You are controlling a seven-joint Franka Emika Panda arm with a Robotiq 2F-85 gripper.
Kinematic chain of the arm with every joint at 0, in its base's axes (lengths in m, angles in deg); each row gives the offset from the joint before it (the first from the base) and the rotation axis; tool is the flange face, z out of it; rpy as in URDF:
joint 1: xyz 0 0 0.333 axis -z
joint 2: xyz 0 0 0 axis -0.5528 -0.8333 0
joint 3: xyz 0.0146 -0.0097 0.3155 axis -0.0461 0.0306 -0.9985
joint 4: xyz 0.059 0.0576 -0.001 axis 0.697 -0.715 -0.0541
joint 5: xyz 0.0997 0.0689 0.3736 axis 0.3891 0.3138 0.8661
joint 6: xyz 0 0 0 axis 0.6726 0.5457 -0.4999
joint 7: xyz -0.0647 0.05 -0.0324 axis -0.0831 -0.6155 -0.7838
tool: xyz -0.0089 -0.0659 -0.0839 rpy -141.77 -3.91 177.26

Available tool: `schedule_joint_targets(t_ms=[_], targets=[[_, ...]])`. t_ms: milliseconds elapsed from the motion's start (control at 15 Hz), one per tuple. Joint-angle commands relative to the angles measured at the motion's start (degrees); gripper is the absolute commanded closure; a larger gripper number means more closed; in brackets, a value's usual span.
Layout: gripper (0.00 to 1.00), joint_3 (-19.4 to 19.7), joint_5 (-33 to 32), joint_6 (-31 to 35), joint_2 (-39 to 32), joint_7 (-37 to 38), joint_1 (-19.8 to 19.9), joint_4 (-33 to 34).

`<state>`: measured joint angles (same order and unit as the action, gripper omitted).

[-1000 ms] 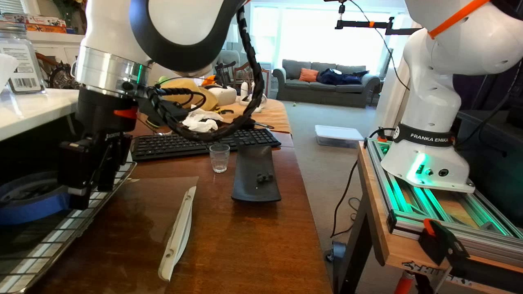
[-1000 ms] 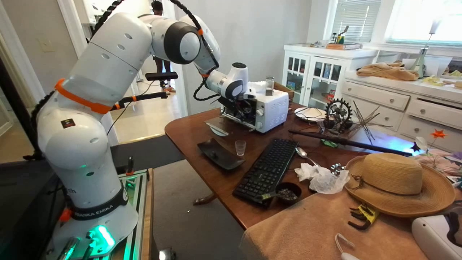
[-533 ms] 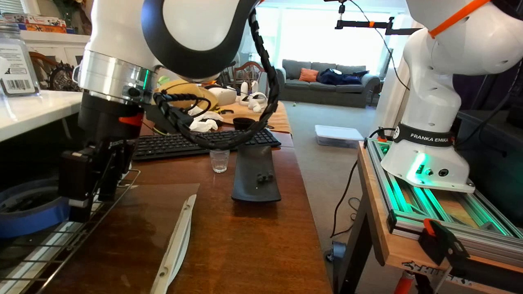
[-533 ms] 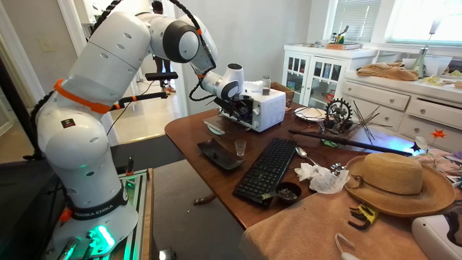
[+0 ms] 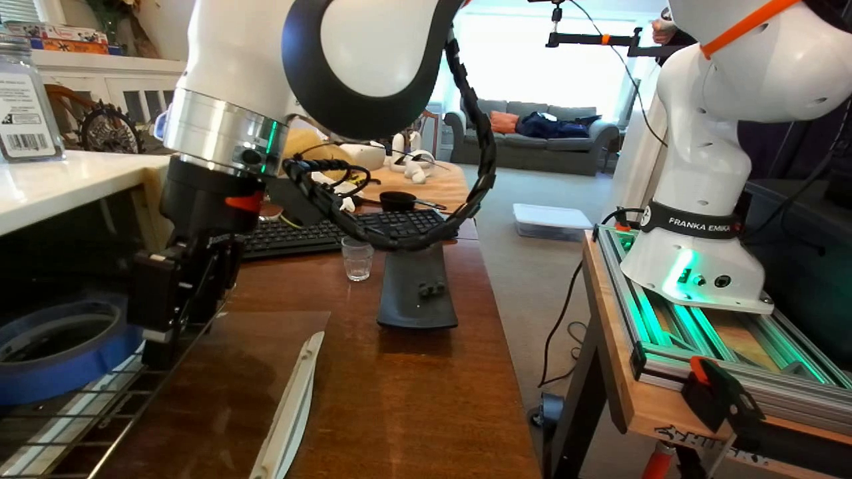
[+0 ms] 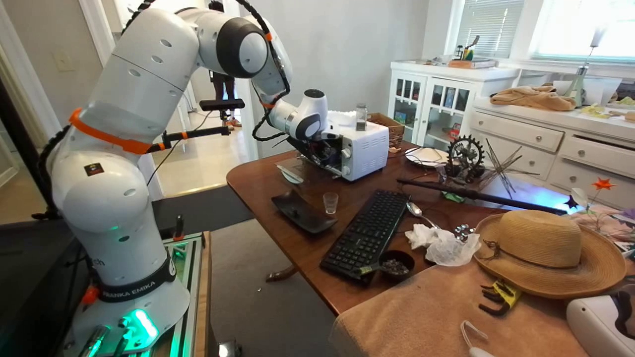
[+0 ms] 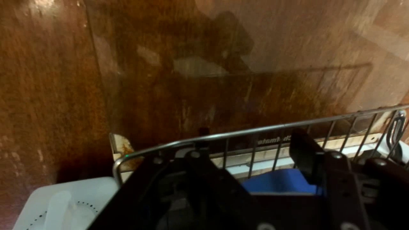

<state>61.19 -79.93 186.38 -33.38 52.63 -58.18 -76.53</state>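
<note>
Plainly parted, the fingers (image 5: 160, 349) of the gripper (image 7: 249, 138) have their tips at the front edge of a wire rack (image 7: 243, 132), and rack wires and a patch of blue show through the gap. That patch belongs to a blue tape roll (image 5: 80, 370), which lies on the rack of a white toaster oven (image 6: 369, 151), just beside the nearer finger in an exterior view; whether the two touch I cannot tell. The wrist view hides most of the roll, yet catches mirrored lettering (image 7: 273, 140) below the rack and a white knob (image 7: 57, 209) at its corner. Only an exterior view shows the roll's round opening. A jar (image 6: 361, 117) stands on top of the oven in both exterior views, and the glass door (image 5: 259, 352) is lowered, its white handle (image 5: 293, 400) outermost.

Beyond it, the brown wooden table (image 5: 413, 399) bears a curved black dish (image 5: 403, 306) holding small dark pieces, a clear glass (image 5: 357, 259), a black keyboard (image 6: 367, 228), crumpled white plastic (image 6: 451, 248), a straw hat (image 6: 538, 243) and a tan cloth (image 6: 412, 317). Farther off are a grey sofa (image 5: 532, 150), a lidded bin (image 5: 552, 216) on pale carpet (image 5: 496, 186), and white drawers (image 6: 511, 131); someone's legs (image 6: 219, 88) show in the background.
</note>
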Motion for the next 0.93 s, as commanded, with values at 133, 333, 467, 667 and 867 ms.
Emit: schedule_joint_targets(t_ms=[133, 333, 467, 667, 867], targets=[[0.58, 6.2, -0.5, 2.3, 9.3, 5.1, 0.2, -10.0], [0.58, 7.8, -1.2, -0.7, 11.9, 4.2, 1.6, -10.5], [0.58, 8.6, -1.9, -3.0, 12.1, 3.5, 2.3, -9.5], [0.58, 6.4, -0.8, -6.7, 11.5, -0.3, 4.8, -7.2], [0.58, 1.0, 2.0, -9.2, 10.2, -8.1, 7.6, -5.7]])
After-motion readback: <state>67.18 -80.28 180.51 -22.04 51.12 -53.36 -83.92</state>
